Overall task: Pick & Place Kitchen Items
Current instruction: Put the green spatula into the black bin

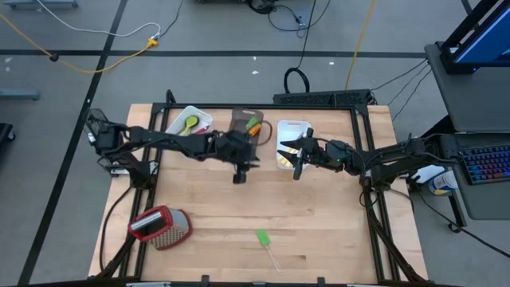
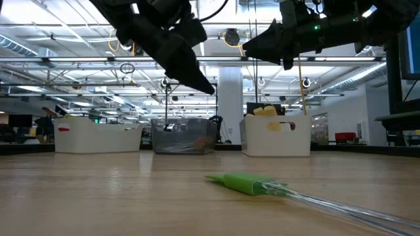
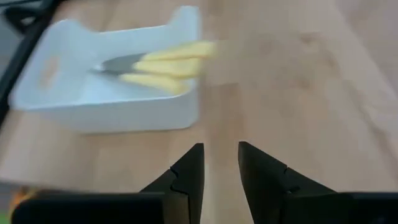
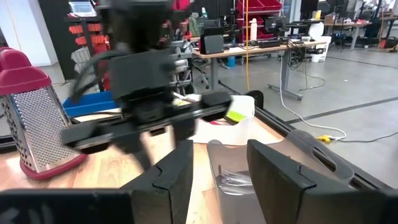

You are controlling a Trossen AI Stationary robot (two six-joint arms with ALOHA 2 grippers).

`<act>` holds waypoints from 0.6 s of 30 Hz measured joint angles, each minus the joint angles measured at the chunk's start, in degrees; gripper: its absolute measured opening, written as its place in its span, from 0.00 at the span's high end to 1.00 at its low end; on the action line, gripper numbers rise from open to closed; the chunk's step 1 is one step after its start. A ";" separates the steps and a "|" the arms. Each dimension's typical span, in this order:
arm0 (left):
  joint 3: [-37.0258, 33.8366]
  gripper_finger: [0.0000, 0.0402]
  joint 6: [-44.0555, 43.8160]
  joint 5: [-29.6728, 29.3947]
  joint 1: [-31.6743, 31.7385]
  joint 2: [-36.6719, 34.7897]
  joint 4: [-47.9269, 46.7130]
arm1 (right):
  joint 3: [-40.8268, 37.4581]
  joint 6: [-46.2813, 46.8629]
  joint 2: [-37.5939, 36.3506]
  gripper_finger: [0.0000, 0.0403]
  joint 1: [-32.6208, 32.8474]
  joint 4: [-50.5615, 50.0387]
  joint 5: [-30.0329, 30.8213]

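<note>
A green spatula (image 1: 261,237) with a thin clear handle lies flat on the table near the front edge; it also shows in the low view (image 2: 252,183). My left gripper (image 1: 253,158) hangs above the middle of the table, tilted down toward the right, open and empty (image 3: 221,149). My right gripper (image 1: 284,145) is held level in the air, pointing left over the right white tub (image 1: 292,127), open and empty (image 4: 221,152). Yellow-handled utensils (image 3: 165,65) lie in that tub. Green and yellow utensils (image 1: 190,123) lie in the left white tub.
Three tubs stand along the far edge: a white one (image 1: 201,115), a dark one (image 1: 245,118) with orange and green items, and the right white one. A metal grater with a red top (image 1: 159,226) lies at the near left. Bare wood surrounds the green spatula.
</note>
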 joint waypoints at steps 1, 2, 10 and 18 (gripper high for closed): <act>0.00 0.74 0.12 0.00 -1.03 0.00 -0.01 | 0.00 0.45 0.00 0.65 0.00 -0.02 0.00; 0.00 0.74 0.14 0.00 -2.07 0.00 -0.01 | 0.00 0.70 0.00 0.65 0.00 -0.02 0.00; 0.00 0.74 2.87 2.51 -10.84 0.00 -0.03 | 0.00 0.96 0.00 0.65 0.00 -1.80 -0.02; 0.00 0.70 2.68 2.43 -18.81 0.00 0.05 | 0.00 8.04 0.00 0.65 0.00 -3.31 -1.88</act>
